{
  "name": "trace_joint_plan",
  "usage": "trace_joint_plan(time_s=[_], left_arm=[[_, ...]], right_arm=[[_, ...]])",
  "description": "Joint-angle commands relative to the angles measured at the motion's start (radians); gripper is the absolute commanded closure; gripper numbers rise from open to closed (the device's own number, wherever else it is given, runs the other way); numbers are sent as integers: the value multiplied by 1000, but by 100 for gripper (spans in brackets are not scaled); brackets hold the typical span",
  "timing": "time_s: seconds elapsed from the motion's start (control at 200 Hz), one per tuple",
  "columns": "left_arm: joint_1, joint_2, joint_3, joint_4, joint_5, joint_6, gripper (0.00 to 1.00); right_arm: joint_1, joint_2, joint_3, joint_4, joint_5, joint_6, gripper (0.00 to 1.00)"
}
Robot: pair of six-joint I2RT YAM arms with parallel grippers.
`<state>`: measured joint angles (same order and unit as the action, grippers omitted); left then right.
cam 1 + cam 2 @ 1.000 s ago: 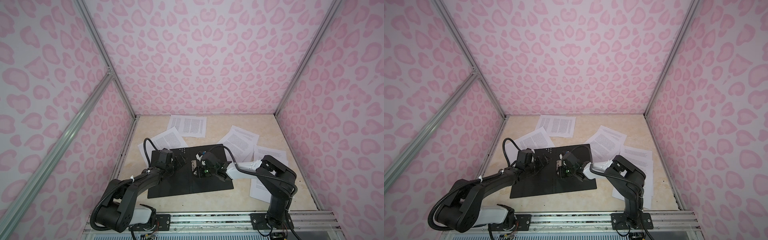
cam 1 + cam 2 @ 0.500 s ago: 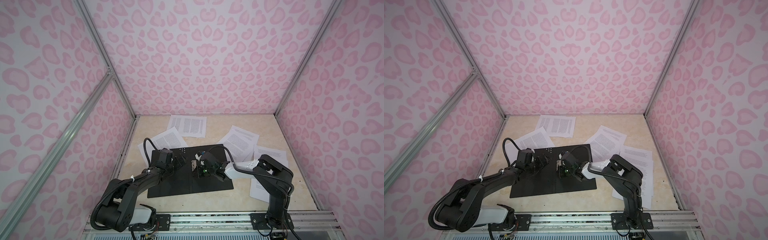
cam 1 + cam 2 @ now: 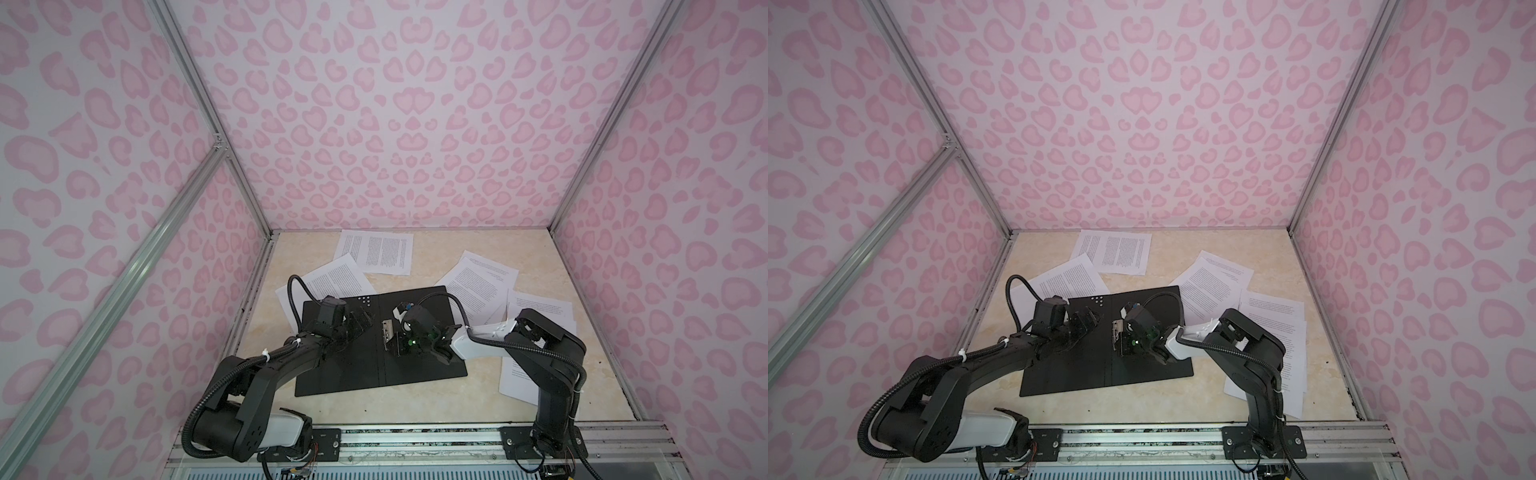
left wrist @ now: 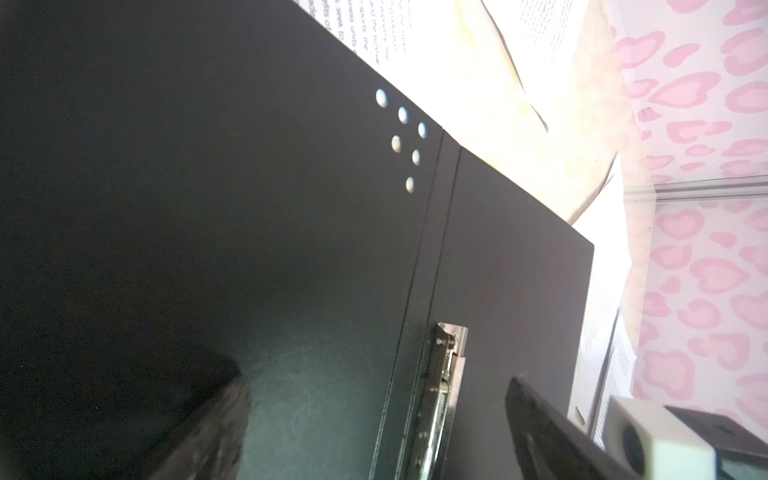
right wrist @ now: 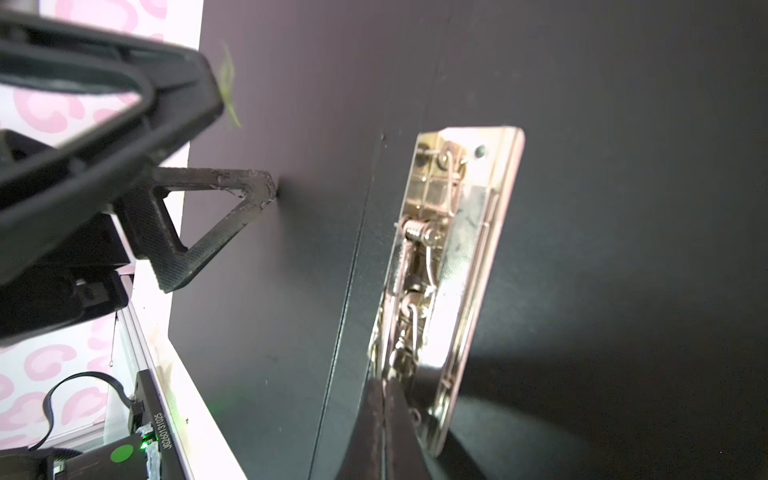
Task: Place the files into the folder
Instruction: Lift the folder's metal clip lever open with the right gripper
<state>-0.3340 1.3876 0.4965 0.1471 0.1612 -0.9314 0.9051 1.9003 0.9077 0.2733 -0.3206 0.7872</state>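
The folder (image 3: 345,365) lies open in both top views, black inside up, with its metal spine clip (image 3: 388,332) near the middle fold. My left gripper (image 3: 361,322) is open over the left flap, and one of its fingers (image 5: 249,191) touches the black surface. My right gripper (image 5: 384,399) is shut, with its tips against the near end of the clip (image 5: 457,249), whose plate stands tilted up. The files are white printed sheets around the folder: one at the back (image 3: 378,251), one at the back left (image 3: 328,282), others to the right (image 3: 482,282).
More sheets (image 3: 548,311) lie stacked under the right arm at the right of the beige table (image 3: 436,257). Pink patterned walls close in the left, back and right. An aluminium rail (image 3: 415,436) with both arm bases runs along the front edge.
The right gripper's jaws have closed at the spine clip, and its arm has edged slightly toward it. The left arm and the sheets have not moved.
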Motion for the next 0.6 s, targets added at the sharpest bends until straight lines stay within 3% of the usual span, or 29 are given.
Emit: trace_joint_plan(time_s=[0.0,0.225,0.595], left_arm=[[3,22,-6,-141,-57,-12,2],[3,21,-3,-150,-70,-10,2],[2,17,-3,-166,-105,-9,2]], right_arm=[[-1,17,-31,-137,94,-41,100],[-10,48,-66,-161,139,-46,100],[-39,-37,49,-151,-2,-79,99]])
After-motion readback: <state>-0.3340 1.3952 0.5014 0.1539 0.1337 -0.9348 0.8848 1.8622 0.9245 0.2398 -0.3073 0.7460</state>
